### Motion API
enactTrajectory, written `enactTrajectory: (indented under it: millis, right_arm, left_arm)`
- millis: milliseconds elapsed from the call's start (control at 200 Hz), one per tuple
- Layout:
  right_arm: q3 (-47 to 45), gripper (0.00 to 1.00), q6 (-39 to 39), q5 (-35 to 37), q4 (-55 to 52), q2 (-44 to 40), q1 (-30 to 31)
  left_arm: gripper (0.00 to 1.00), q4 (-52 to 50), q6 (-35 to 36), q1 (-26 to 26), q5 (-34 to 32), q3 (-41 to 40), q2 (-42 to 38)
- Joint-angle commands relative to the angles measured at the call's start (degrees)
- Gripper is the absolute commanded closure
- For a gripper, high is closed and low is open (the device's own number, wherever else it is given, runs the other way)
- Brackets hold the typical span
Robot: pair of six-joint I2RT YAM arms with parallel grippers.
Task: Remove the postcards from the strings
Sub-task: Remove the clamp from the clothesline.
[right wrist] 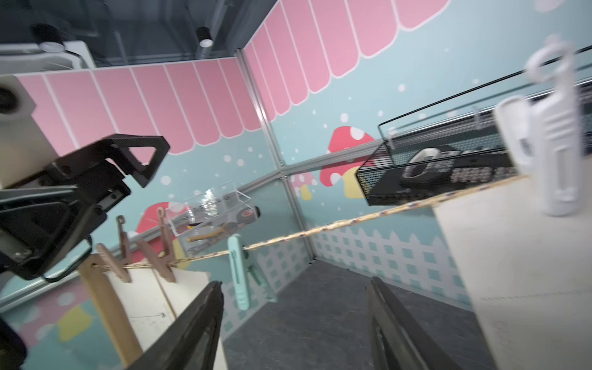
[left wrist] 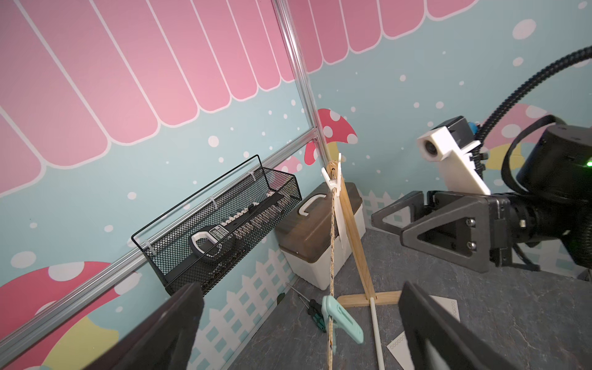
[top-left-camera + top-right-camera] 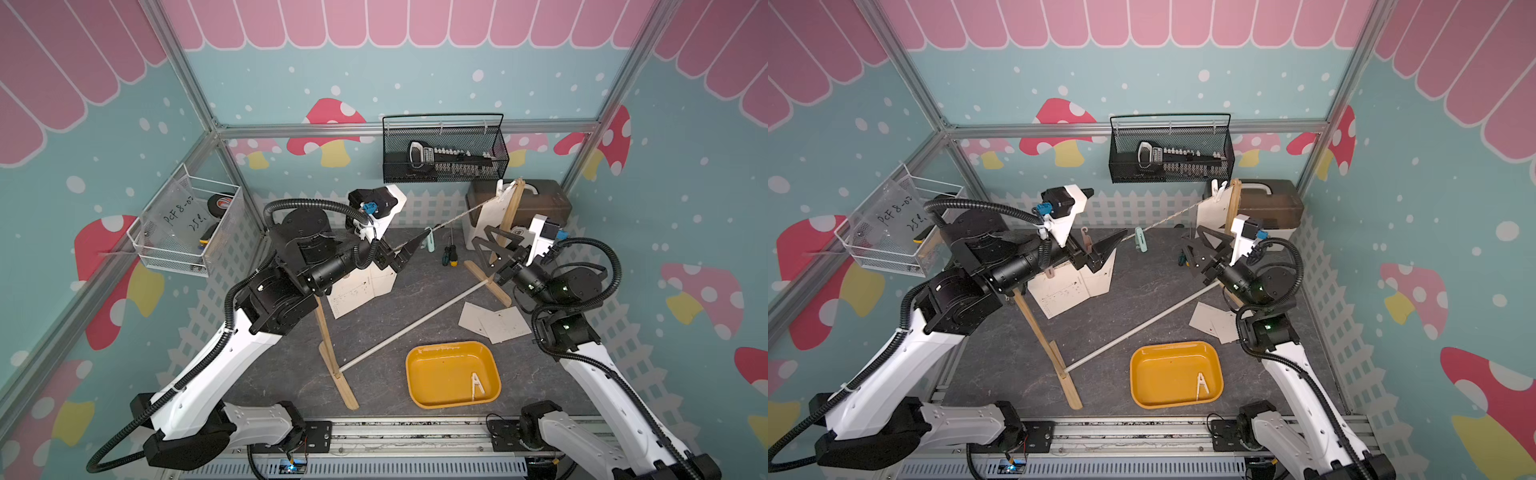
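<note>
Checking in from the remote station. The string (image 3: 461, 215) is thin beige-and-white twisted twine. It runs diagonally over the desk (image 3: 415, 291), from the near post (image 3: 328, 345) toward the front-left to the far post (image 3: 509, 216) by the far-right corner.

Two hanging postcards (image 3: 361, 291) sit side by side at the near-post end, partly under my left arm, pinned by pinkish clothespins (image 1: 165, 253). They're white with fine black dotted lines and tiny marks. A third postcard (image 3: 1210, 212) hangs right against the far post under a white clothespin (image 1: 551, 144). The face I get looks plain cream, and it's blurry in the right wrist view. Some loose postcards (image 3: 494, 322) lie flat and overlapping near the desk's right edge, can't count them for sure.

A mint green clothespin (image 3: 429, 241) is clipped on the bare middle of the string.

The left gripper (image 3: 411, 251) is spread wide at string height, just beside that green clip. In the left wrist view the twine runs between its fingers. The right gripper (image 2: 389, 227) is spread too, holding nothing, near the far post and the third postcard.

The yellow tray (image 3: 411, 378) by the front edge holds a spare white clip (image 3: 478, 388).
</note>
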Motion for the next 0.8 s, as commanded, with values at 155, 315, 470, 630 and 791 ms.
enactTrajectory:
  millis: [155, 315, 470, 630, 791]
  right_arm:
    - [-0.1, 0.16, 8.3, -14.3, 30.9, 12.6, 2.1]
    - [5.0, 0.14, 11.3, -17.9, 36.0, 21.3, 3.8]
    - [10.4, 0.14, 10.8, -22.4, 36.0, 26.4, 6.7]
    - [14.0, 0.16, 10.7, -23.2, 35.9, 30.1, 8.1]
    - [17.2, 0.30, 11.4, -25.2, 35.9, 32.9, 9.5]
  left_arm:
    - [0.01, -4.8, -2.5, 0.1, 4.9, -4.0, -7.7]
    - [0.00, -6.0, -3.0, 0.1, 4.4, -6.6, -11.9]
    - [0.00, -6.9, -2.8, 0.1, 3.6, -7.3, -12.7]
    - [0.00, -6.9, -2.3, 0.1, 3.5, -7.3, -11.9]
    - [0.01, -6.9, -1.9, 0.2, 3.7, -7.0, -11.2]
